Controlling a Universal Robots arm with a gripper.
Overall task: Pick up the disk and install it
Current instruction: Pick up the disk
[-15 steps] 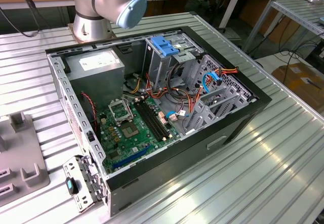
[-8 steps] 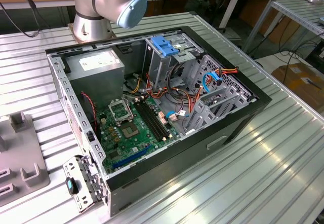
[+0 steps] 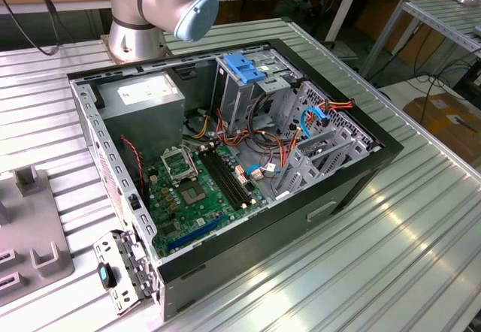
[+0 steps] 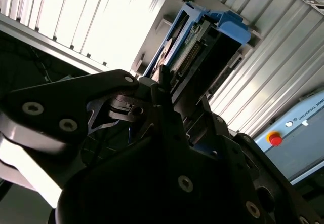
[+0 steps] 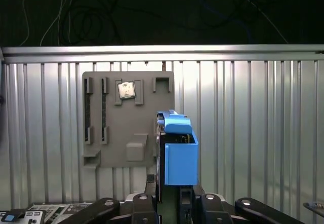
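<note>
The disk (image 5: 178,153) is edge-on in the first wrist view, its bright blue carrier rails facing the camera. It rises from between my gripper's (image 5: 172,186) dark fingers, which are shut on it. In the second wrist view the disk (image 4: 195,51) shows its grey body and connector edge, with the blue rail end far from my gripper (image 4: 169,95). It hangs over the ribbed metal table, by the edge of a grey fixture plate (image 5: 109,133).
An open computer case (image 3: 353,189) lies on the ribbed table, with a motherboard (image 3: 195,189) and a tall drive cage topped by a blue bracket (image 3: 244,67). The arm's base (image 3: 139,35) stands behind the case. The fixture plate (image 3: 30,227) holds a small chip (image 5: 126,89).
</note>
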